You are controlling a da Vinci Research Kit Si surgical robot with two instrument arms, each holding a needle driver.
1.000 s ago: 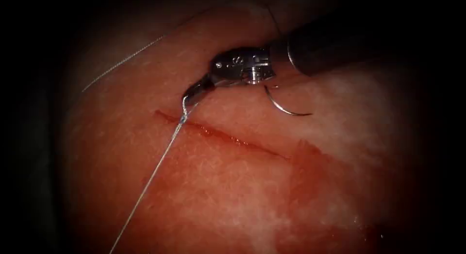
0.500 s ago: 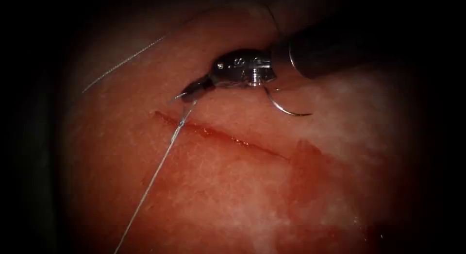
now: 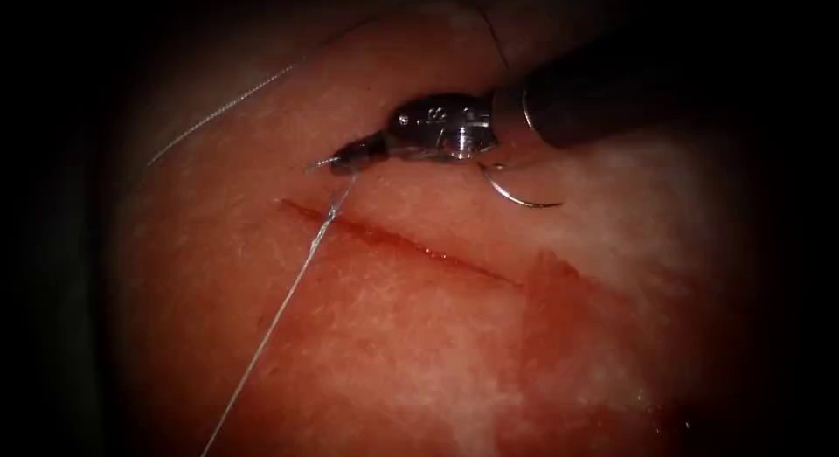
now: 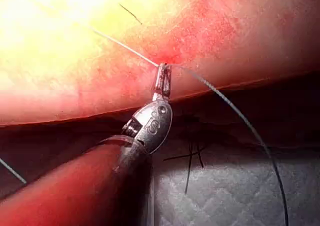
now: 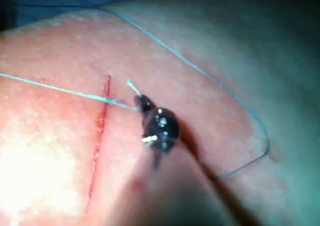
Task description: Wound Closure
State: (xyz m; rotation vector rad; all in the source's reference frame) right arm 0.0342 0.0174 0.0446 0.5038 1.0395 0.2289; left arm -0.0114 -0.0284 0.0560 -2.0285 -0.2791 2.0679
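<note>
**Endoscope view.** The right arm's silver, wristed steel tool [image 3: 339, 162] enters from the upper right of the frame on a dark shaft. Its tip sits just above the left end of the thin, dark-red, slanting cut [image 3: 393, 243]. The tool is clenched on the fine, pale, glossy thread [image 3: 280, 304], and a short tail pokes out past the tip. The thread drops from the tool, crosses the left end of the cut and runs taut to the lower left of the frame. The thin, curved steel needle [image 3: 520, 195] is held by nothing. It lies on the moist, grainy pink tissue [image 3: 393, 352] right of centre, above the cut and under the tool's wrist. Its upper end is hidden, so whether it enters the tissue cannot be told. Red fluid [image 3: 559, 335] stains the tissue at the right end of the cut.

Judged step: thread handling at the left end of the cut. Any further move calls for even tension, so that the soft edge does not tear.

**Left wrist view.** The left arm's tool [image 4: 162, 78] is clamped on the thread [image 4: 125, 46] right at the tissue [image 4: 225, 26]. A quilted white worktop pad [image 4: 225, 196] lies beside it.

**Right wrist view.** The tool [image 5: 140, 103] grips the thread [image 5: 60, 90] beside one end of the cut [image 5: 100, 131].
</note>
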